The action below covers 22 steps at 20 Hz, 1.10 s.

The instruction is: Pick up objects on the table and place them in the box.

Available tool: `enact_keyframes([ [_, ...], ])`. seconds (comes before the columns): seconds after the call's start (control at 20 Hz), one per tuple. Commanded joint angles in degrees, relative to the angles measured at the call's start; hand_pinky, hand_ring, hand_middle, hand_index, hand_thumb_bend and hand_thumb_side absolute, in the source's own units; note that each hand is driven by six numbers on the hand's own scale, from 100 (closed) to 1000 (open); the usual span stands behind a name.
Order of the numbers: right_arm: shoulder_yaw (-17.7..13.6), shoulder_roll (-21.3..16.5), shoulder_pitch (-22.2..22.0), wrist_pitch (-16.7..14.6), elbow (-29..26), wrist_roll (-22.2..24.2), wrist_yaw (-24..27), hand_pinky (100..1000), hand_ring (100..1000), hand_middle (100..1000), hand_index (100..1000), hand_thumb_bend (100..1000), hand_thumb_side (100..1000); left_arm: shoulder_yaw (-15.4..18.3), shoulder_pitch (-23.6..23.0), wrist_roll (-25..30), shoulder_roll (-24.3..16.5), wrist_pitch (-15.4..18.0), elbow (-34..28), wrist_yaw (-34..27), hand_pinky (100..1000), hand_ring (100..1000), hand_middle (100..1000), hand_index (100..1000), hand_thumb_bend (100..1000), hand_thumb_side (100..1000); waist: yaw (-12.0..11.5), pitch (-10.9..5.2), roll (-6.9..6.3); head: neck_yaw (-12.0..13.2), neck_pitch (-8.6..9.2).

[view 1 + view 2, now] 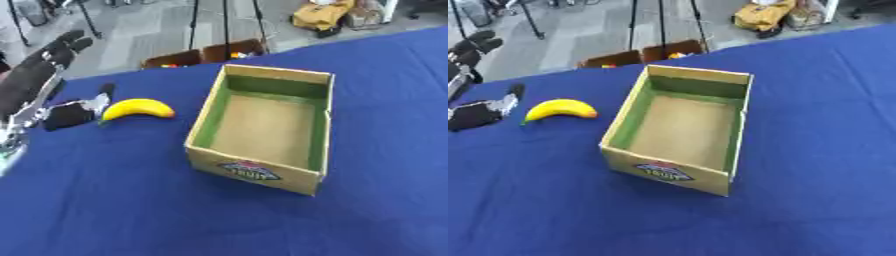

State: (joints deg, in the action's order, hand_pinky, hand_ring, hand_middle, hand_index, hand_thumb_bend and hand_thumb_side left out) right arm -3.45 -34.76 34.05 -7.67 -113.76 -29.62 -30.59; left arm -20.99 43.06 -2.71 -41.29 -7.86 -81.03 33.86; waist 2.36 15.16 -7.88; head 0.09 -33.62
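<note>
The left hand (35, 75) comes in at the 9 o'clock side of the left eye view. It is black, with silver parts lower down. Its fingers (68, 44) are straight and point up toward 1 o'clock. Its thumb (98, 97) sticks out low, toward 3 o'clock. The hand is wide open and holds nothing.

Just past the thumb lies a yellow banana (138, 108). It rests on the blue counter (105, 200), at about 9 o'clock from the middle of the picture. Its bend faces down, and its dark green end points toward the hand. The thumb tip is just beside the banana; I cannot tell if they touch.

Next comes the box (254, 172), near the middle of the counter, at 3 o'clock from the banana. The two are near but apart. The box is brown cardboard and open at the top. Its inside walls are green and its floor is plain brown. Nothing lies in it. A diamond-shaped red and blue sticker (249, 170) is on the wall at 6 o'clock.

Up at 12 o'clock, past the far edge of the counter, some brown crates (203, 55) with small bright things sit on the grey floor (149, 30).

The right hand shows in neither view.
</note>
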Motion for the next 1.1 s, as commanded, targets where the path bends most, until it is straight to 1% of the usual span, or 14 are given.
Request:
enact_keyframes([
  [0.05,0.0,-1.12,1.02,-0.11,-0.83,0.35,0.39,704,869,827,919,100,1000,-0.3,2.95,2.93,0.51,0.03,4.02,0.88,1000,1000,1000,1000,384,664,0.07,-0.98,0.12,0.35,0.68],
  [0.15,0.1,-1.11,1.12,-0.16,-0.83,0.47,0.45,704,869,827,919,100,1000,-0.44,4.53,4.74,1.56,0.78,6.96,1.64,1000,1000,1000,1000,374,653,0.23,-0.97,-0.01,0.47,0.77],
  [0.25,0.19,-1.08,1.19,-0.18,-0.83,0.56,0.51,704,869,826,919,100,1000,-0.6,5.95,6.49,2.72,1.82,9.81,2.63,1000,1000,1000,1000,400,653,0.42,-0.92,-0.15,0.58,0.95],
  [0.3,0.23,-1.07,1.23,-0.2,-0.83,0.6,0.55,705,869,826,919,100,1000,-0.74,6.59,7.4,3.26,2.53,11.28,3.28,1000,1000,1000,1000,434,657,0.51,-0.89,-0.21,0.64,1.0],
  [0.45,0.35,-1.02,1.35,-0.28,-0.83,0.7,0.64,705,868,825,919,100,1000,-0.74,8.25,10.05,4.41,4.21,15.6,5.66,1000,1000,1000,1000,462,638,0.77,-0.77,-0.41,0.84,1.22],
  [0.55,0.39,-1.03,1.39,-0.29,-0.83,0.73,0.69,705,868,825,918,100,1000,-0.5,9.17,11.84,4.85,4.97,18.31,7.42,1000,1000,1000,1000,439,611,0.92,-0.69,-0.51,0.94,1.38],
  [0.6,0.38,-1.03,1.4,-0.29,-0.83,0.72,0.71,705,868,825,918,100,1000,-0.13,9.52,12.72,5.16,5.32,19.43,8.29,1000,1000,1000,1000,333,567,0.98,-0.63,-0.54,0.96,1.47],
  [0.65,0.37,-1.05,1.39,-0.28,-0.83,0.71,0.72,705,868,824,918,100,1000,0.39,9.83,13.63,5.52,5.71,20.4,9.21,1000,1000,1000,1000,277,547,1.03,-0.58,-0.58,0.96,1.56],
  [0.9,0.31,-1.06,1.39,-0.24,-0.83,0.54,0.76,705,865,821,918,100,1000,4.03,10.93,18.09,7.17,7.91,23.59,13.66,1000,1000,1000,1000,299,538,1.21,-0.31,-0.73,1.0,1.85],
  [1.0,0.3,-1.14,1.44,-0.22,-0.83,0.5,0.76,705,865,820,918,100,1000,5.35,11.39,19.82,7.37,8.5,24.18,15.39,1000,1000,1000,1000,299,538,1.31,-0.16,-0.78,1.05,1.98],
  [1.1,0.3,-1.22,1.49,-0.19,-0.83,0.45,0.76,706,865,819,918,100,1000,6.43,11.82,21.59,7.48,8.9,24.34,16.74,1000,1000,1000,1000,318,545,1.4,0.01,-0.81,1.19,2.07],
])
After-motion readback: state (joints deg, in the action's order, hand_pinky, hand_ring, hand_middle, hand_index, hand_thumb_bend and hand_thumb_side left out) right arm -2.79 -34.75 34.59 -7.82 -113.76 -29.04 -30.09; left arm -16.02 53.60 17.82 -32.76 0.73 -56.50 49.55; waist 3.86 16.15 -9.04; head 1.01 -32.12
